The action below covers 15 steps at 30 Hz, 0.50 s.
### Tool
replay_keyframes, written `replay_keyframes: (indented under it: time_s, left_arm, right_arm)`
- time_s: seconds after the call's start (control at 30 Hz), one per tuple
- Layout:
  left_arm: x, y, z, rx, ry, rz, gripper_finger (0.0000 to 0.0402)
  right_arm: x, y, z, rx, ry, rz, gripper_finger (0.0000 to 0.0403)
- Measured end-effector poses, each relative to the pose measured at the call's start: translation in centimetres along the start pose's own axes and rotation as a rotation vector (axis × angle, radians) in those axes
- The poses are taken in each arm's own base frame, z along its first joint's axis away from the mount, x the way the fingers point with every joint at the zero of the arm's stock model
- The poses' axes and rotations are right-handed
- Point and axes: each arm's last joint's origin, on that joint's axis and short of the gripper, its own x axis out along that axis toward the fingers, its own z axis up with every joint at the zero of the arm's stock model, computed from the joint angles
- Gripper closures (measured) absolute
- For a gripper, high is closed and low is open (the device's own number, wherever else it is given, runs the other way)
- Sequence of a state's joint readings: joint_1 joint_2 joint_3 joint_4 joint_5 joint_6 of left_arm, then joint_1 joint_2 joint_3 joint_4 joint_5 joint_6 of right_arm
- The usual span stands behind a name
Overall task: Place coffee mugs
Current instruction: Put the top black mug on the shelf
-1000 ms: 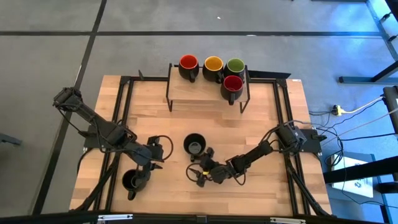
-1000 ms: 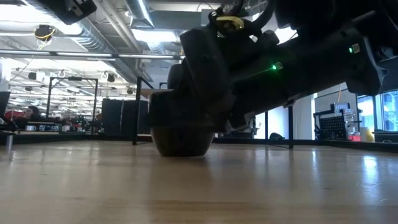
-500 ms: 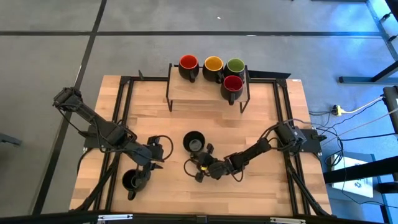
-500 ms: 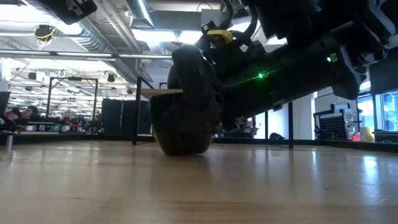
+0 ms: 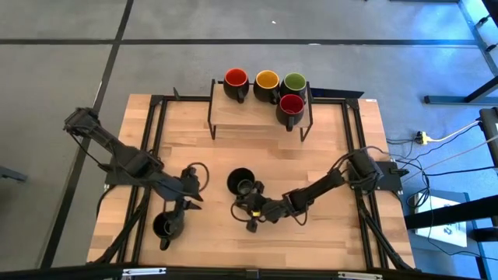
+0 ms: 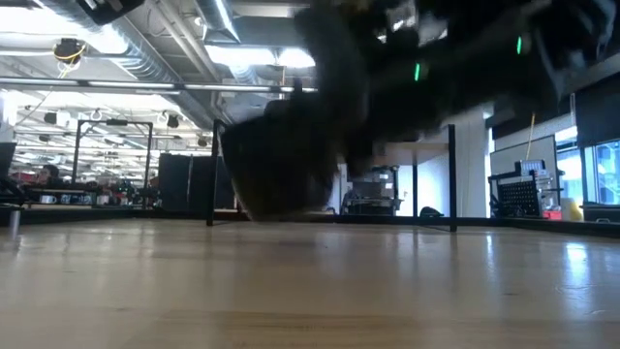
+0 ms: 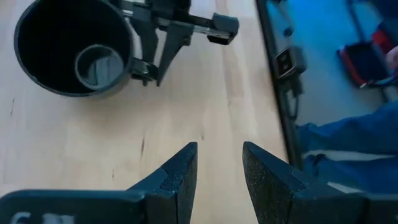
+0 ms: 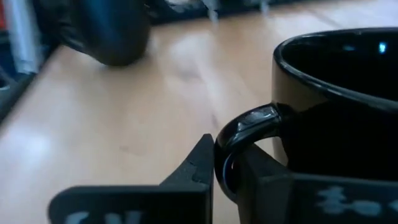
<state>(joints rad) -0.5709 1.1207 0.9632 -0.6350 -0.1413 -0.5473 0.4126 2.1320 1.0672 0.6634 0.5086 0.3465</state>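
While I watch from the overhead camera, my left gripper (image 5: 189, 204) sits over the left half of the table (image 5: 327, 241), its fingers (image 7: 180, 171) parted with bare wood between them and nothing held. Just in front of it, nearer the table's front edge, stands one black mug (image 5: 166, 226) with a dark inside, apart from the fingers.

Moving toward the middle, a second black mug (image 5: 242, 181) hangs tilted just above the table's centre. My right gripper (image 5: 250, 208) reaches in from the right side to it, and in the right wrist camera its fingers (image 8: 199, 163) are clenched on the mug's glossy handle (image 8: 249, 127), one on each side of the loop. The left wrist camera shows this same mug with the right gripper at its side. In the table-level camera this mug and arm are a dark blur, with the mug's base off the wood.

At the back of the table a raised wooden shelf (image 5: 249, 113) carries four more mugs: a red-lined mug (image 5: 236, 82), an orange-lined mug (image 5: 267, 82), a green-lined mug (image 5: 295, 83), and a second red-lined mug (image 5: 291, 106) just in front of the green one.
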Motion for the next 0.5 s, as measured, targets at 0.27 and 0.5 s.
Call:
replay_keyframes:
  time_s: [0.27,0.5]
  left_arm:
    - [-4.2,0.7,0.2,-0.05,-0.146,-0.043,0.0279]
    - [-6.1,1.2,0.1,-0.053,-0.232,-0.025,0.0279]
  right_arm:
    - [-2.5,-0.2,5.9,-0.066,-0.068,0.022,0.0389]
    - [-3.4,-2.7,10.1,-0.055,-0.138,-0.002,0.0389]
